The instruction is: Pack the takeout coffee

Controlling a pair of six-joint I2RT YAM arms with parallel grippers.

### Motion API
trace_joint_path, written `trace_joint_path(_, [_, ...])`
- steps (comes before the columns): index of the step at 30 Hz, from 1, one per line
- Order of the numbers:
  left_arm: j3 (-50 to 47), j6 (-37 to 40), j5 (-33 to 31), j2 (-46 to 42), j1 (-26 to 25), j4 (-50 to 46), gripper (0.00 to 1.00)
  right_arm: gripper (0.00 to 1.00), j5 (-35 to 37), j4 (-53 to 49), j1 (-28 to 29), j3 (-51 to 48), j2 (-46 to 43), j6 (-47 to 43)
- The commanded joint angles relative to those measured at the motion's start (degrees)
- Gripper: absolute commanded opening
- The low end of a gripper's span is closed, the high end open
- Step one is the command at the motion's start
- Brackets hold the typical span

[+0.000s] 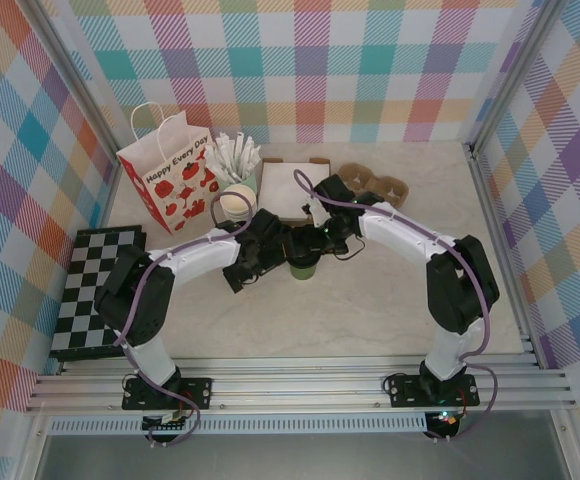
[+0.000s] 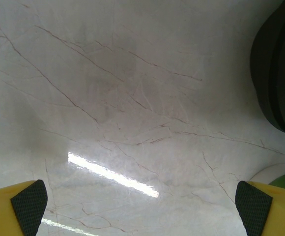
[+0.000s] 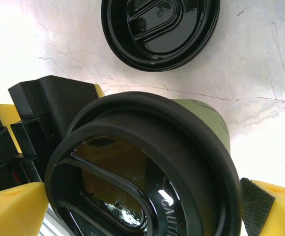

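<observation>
Marble tabletop (image 1: 400,290) walled in bright plaid. From above, at 9 o'clock: checkered board (image 1: 98,300), flat by the left wall. At 11 o'clock: red-and-white bag (image 1: 170,182), upright, white handles up. Just right of it: lidless cup (image 1: 236,204), cream inside, with white sticks (image 1: 238,155) behind. At 12 o'clock: white box (image 1: 288,190). At 1 o'clock: brown carriers (image 1: 375,185).

Dead centre: coffee (image 1: 303,266), green cup under a black lid, upright on the marble, flanked by both arms. At its 9 o'clock, just beside it: left gripper (image 1: 260,262). In the left wrist view, left gripper (image 2: 142,206) with jaws spread wide over bare marble, nothing between them, and a sliver of green at 4 o'clock.

At the coffee's 12 o'clock: right gripper (image 1: 313,238). In the right wrist view, right gripper (image 3: 132,206) wide apart and straddling the coffee (image 3: 152,147), one jaw on either side of the lid rim; contact with the cup impossible to tell. Beyond, at 12 o'clock: loose lid (image 3: 159,29), flat on the marble, apart from the coffee.
</observation>
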Motion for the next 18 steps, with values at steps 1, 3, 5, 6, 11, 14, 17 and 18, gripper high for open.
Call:
trace_joint_path(1, [1.5,0.1,0.5,0.4,0.3,-1.4,1.00,1.00,0.0,-1.1,0.5,2.0,0.7,1.0])
trace_joint_path(3, [1.6,0.2,0.3,0.4,0.3,-1.6,1.00,0.98,1.6,-1.1,0.5,1.9,0.9,1.9])
trace_joint_path(5, [1.6,0.4,0.2,0.4,0.3,-1.8,1.00,0.87,2.1,-0.9,0.5,1.5,0.9,2.3])
trace_joint_path(6, [1.6,0.5,0.3,0.4,0.3,-1.8,1.00,0.81,2.2,-0.6,0.5,1.3,0.9,2.6])
trace_joint_path(11, [1.9,1.5,0.5,-1.1,0.3,-1.6,1.00,0.71,3.1,0.0,0.2,0.6,-0.7,2.3])
trace_joint_path(14, [1.7,2.1,-0.5,-4.0,0.3,-2.0,1.00,0.70,3.3,-1.0,-1.4,0.8,-2.0,1.5])
trace_joint_path(17, [0.6,1.8,-4.0,-8.4,0.3,-3.3,1.00,0.71,3.5,-1.5,-4.9,0.7,-3.6,0.7])
trace_joint_path(18, [0.0,1.5,-5.8,-10.2,0.3,-3.7,1.00,0.71,3.6,-1.7,-6.5,0.9,-3.9,0.2])
